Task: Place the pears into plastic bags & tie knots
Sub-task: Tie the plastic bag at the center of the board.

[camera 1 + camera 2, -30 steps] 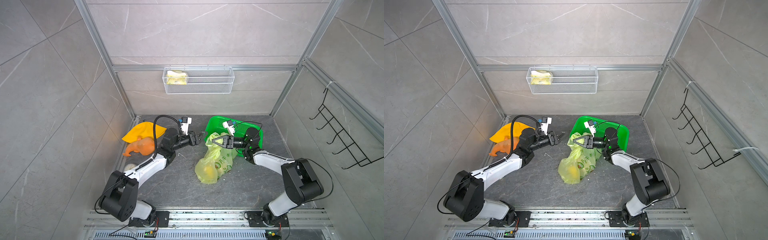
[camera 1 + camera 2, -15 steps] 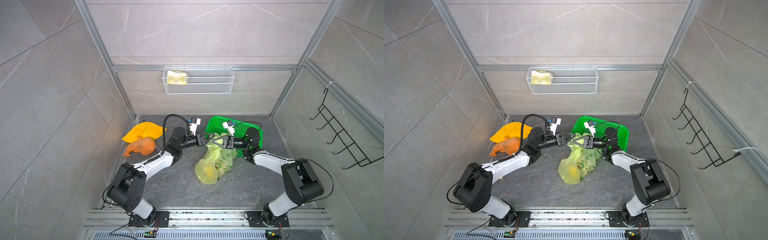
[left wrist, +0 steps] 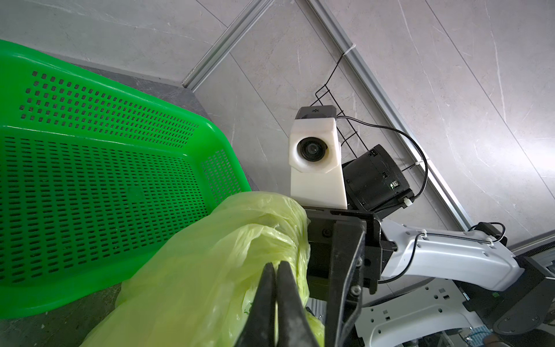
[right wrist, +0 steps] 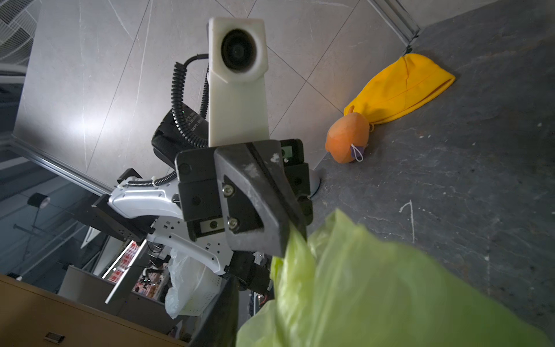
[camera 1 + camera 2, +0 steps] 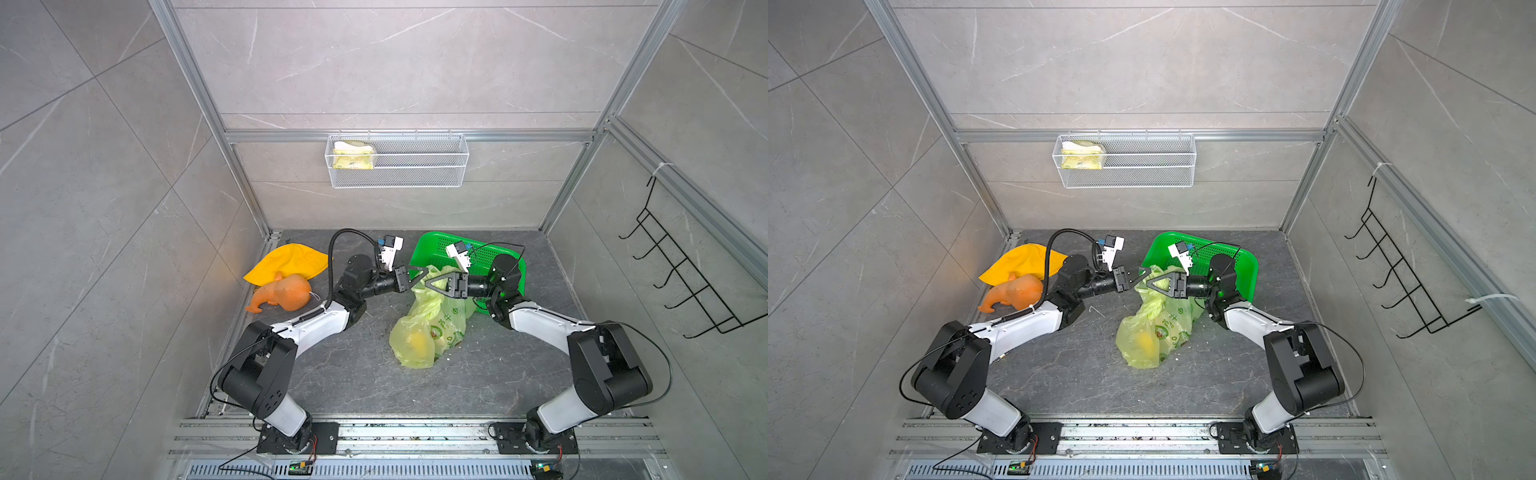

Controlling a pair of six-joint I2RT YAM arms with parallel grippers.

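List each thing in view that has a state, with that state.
plastic bag, lying on the floor, neck lifted.
yellow pear, inside the bag.
left gripper, shut on the bag's neck.
right gripper, open at the neck.
green basket, upright behind the bag.
yellow cloth, crumpled on the floor.
orange toy, lying against the cloth.
wire basket, hung on the wall.

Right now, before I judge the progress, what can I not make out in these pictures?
Pears: both top views show only one yellow blur through the plastic bag; its crumpled film hides the count.
Right gripper: seen edge-on from above, covered by the bag in the right wrist view; how far open is unclear.
Knot: the left gripper, shut on the bag's top, covers the handles; tied or not is unclear.
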